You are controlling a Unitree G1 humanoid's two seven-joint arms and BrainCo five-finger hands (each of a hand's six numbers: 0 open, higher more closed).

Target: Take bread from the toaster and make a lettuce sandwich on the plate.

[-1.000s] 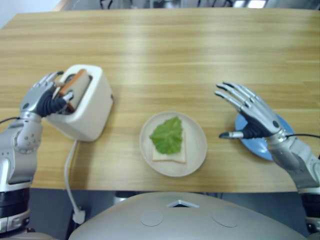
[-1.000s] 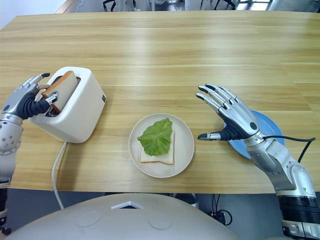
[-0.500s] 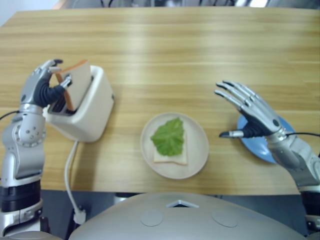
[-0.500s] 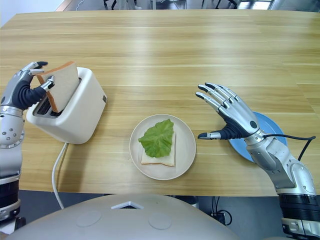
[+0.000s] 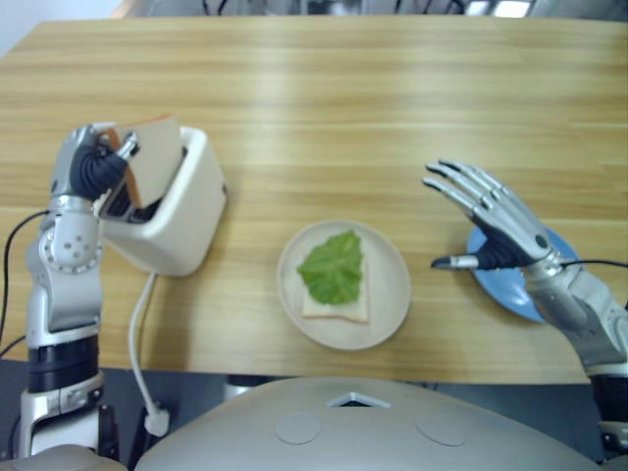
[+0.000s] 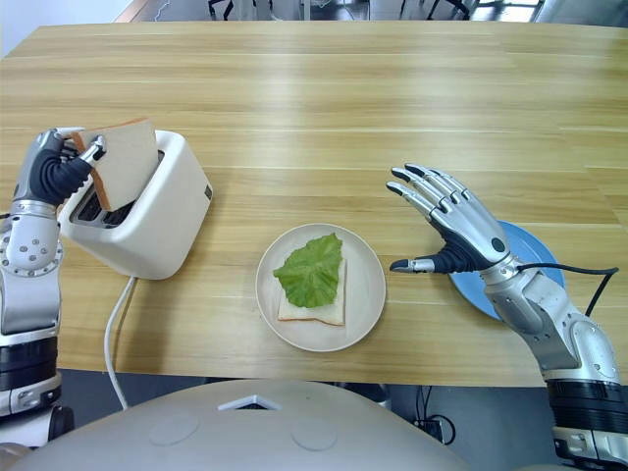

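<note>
White cord plug [image 5: 154,424]; bread [image 5: 155,159] in left hand [image 5: 90,172]

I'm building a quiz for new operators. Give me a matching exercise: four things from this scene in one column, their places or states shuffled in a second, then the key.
Things
1. lettuce leaf
2. toast slice
3. blue plate
4. right robot hand

Places or states
A. open, fingers spread, holding nothing
B. gripped by the left robot hand at the toaster's top
C. lying on the bread slice on the beige plate
D. on the table, partly beneath the right robot hand

Pairs: 1-C, 2-B, 3-D, 4-A
</note>
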